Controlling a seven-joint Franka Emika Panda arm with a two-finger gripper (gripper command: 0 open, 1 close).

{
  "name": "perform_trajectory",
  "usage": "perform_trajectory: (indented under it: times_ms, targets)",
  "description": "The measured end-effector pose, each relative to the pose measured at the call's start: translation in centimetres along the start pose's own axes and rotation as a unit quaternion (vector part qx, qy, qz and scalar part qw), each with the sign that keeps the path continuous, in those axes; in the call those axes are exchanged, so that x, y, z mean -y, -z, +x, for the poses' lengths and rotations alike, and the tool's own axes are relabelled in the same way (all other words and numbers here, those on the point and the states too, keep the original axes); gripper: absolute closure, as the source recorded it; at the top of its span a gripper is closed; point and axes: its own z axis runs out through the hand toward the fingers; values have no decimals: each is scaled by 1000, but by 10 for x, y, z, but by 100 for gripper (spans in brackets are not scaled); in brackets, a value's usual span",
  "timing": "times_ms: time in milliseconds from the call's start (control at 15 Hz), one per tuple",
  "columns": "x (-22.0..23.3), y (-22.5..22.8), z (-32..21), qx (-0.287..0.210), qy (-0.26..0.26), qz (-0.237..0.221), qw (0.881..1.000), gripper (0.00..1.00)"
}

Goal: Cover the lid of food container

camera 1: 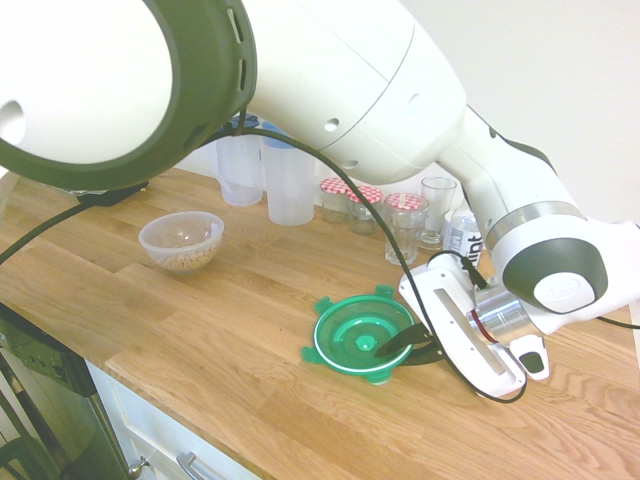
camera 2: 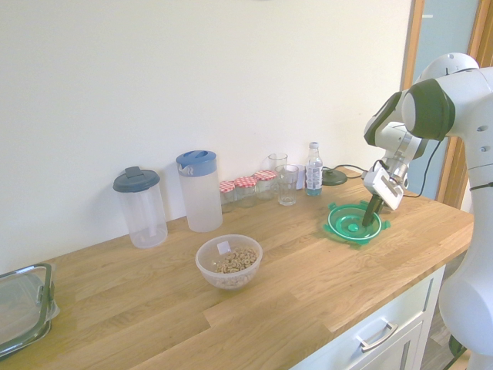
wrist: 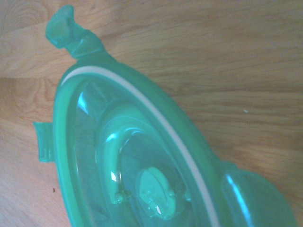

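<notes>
"Green, one lid, on the counter. How are your fingers set on it?"

"Your two are nearly together, pinching its rim, one reaching inside the ring."

"And how many bowls do you have?"

"One, clear plastic, holding cereal, uncovered and well apart from your lid."

"What else do you count?"

"Behind, you have two jugs, three jars with red-checked tops, two glasses and one bottle. There's one black disc beside the bottle, and one glass-sided box at the far end."
</notes>
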Motion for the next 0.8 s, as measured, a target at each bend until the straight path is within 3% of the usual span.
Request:
perform_trajectory:
  times_ms: [200,400,600,800]
  targets:
    - [14,53,-28,-37,1,-21,999,100]
    - [63,115,-96,-103,-10,-94,990,100]
    - [143,139,-174,-169,-23,-181,969,100]
    - [212,128,-247,-229,-27,-271,935,100]
